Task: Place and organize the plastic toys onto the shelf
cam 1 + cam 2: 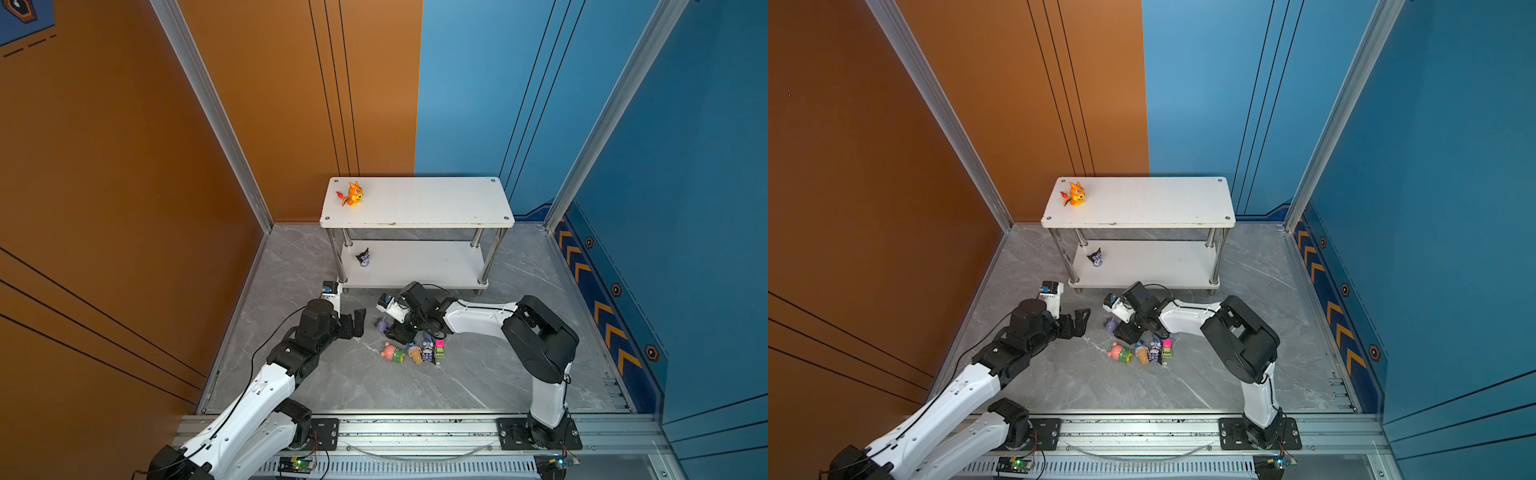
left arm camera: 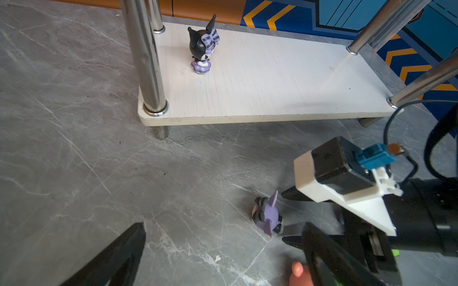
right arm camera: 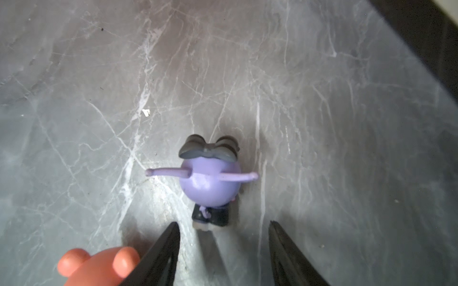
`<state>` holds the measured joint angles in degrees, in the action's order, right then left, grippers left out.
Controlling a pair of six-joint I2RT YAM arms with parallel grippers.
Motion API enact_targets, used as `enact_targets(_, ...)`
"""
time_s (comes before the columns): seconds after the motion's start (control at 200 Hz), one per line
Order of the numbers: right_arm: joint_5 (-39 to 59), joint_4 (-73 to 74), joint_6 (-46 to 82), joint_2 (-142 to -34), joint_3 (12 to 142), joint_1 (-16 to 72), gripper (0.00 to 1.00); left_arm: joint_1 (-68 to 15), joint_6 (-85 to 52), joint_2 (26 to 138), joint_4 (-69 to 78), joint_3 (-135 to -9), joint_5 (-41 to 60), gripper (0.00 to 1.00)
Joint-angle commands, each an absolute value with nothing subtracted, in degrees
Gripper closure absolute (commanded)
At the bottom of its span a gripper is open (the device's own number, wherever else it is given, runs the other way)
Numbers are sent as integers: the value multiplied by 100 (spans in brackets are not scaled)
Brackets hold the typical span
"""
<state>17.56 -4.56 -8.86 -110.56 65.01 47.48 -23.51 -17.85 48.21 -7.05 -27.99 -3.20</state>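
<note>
An orange wall [image 1: 124, 166] fills the left side and half of the back, where it meets a blue wall [image 1: 478, 83] in a straight vertical seam. The blue carries on down the right side. Thin dark lines [image 1: 336, 83] run along the panels. Aluminium posts [image 1: 216, 116] mark the two far corners (matte silver). The counter [image 1: 374, 386] is grey with pale marble veining. A navy band with orange chevrons [image 1: 602, 316] skirts the right wall's foot. The light is even and the shadows are soft.
</note>
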Motion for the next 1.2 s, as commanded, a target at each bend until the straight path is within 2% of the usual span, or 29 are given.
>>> enact_targets(0.0, 1538, -670, -974, -11186, 6677, 4790, 41, -2289, -1819, 4772, -655, -2702, -288, 0)
enact_targets(0.726, 549, -516, -370, -11638, 6940, 4394, 45, -2276, -1765, 4893, -498, -2635, -122, 0)
enact_targets(0.896, 1066, -331, -339, -11238, 6542, 4320, 45, -2432, -1671, 5305, -373, -2697, 102, 1)
enact_targets(1.191, 1156, -779, -2, -10003, 5781, 4237, 44, -3294, -1745, 6242, -462, -3025, -510, 1)
